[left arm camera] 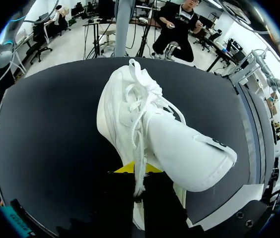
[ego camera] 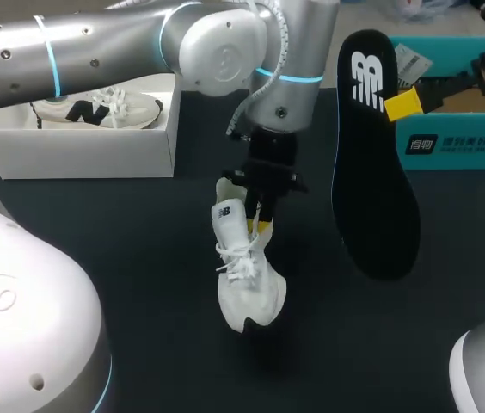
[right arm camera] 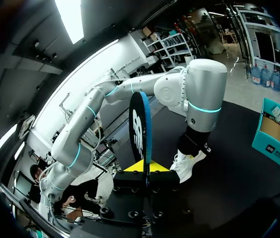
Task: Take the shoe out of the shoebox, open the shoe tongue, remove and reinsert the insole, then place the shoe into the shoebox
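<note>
While the white shoe (ego camera: 244, 267) is standing toe-down near the middle of the black table (ego camera: 122, 258), the black insole (ego camera: 371, 155) is hanging upright at its 2 o'clock, apart from it. The white shoebox (ego camera: 79, 151) is sitting at the shoe's 10 o'clock with a second shoe (ego camera: 96, 109) inside, and a teal box (ego camera: 462, 142) is lying at 2 o'clock behind the insole.

The left wrist view is showing what the head view is not: the tongue (left arm camera: 194, 158) is folding out over the fingers, with laces (left arm camera: 139, 148) dangling. The right wrist view is showing the insole edge-on. The left gripper (ego camera: 262, 225) is clamping the shoe's collar, and the right gripper (ego camera: 402, 105) is pinching the insole's edge, both fingers pressing against it.
</note>
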You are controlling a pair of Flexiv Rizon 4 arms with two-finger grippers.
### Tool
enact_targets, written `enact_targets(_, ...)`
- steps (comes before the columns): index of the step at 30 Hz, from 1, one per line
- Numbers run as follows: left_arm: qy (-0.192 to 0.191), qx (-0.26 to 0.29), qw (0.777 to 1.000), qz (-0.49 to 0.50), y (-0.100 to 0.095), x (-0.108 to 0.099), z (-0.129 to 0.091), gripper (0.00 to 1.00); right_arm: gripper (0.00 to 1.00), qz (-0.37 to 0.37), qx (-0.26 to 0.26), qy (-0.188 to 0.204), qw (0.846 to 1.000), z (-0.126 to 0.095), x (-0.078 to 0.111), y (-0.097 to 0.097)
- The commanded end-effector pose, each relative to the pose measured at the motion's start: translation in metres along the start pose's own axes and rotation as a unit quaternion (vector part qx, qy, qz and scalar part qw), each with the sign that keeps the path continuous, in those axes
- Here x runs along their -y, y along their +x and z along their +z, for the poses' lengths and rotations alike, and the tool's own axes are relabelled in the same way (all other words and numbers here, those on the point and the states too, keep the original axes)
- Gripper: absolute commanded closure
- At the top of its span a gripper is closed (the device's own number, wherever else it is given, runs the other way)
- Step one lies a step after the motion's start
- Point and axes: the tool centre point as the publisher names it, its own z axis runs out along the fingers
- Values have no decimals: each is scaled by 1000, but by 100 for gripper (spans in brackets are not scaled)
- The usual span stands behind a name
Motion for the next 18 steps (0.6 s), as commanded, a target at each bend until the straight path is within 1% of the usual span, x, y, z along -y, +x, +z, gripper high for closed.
enact_targets(1, -28, -13, 994, 102, 2, 4, -2, 100, 100, 1, 0, 2, 1000, 1, -2, -1)
enact_targets(7, -28, -13, 994, 102, 2, 4, -2, 100, 100, 1, 0, 2, 1000, 1, -2, -1)
enact_targets(8, -35, -11, 995, 93, 2, 2, -1, 100, 100, 1, 0, 2, 1000, 1, -2, -1)
enact_targets(11, -44, -40, 997, 43, -3, -3, 3, 100, 100, 1, 0, 2, 1000, 1, -2, -1)
enact_targets(18, -46, -61, 997, 27, -8, -12, 3, 100, 100, 1, 0, 2, 1000, 1, -2, -1)
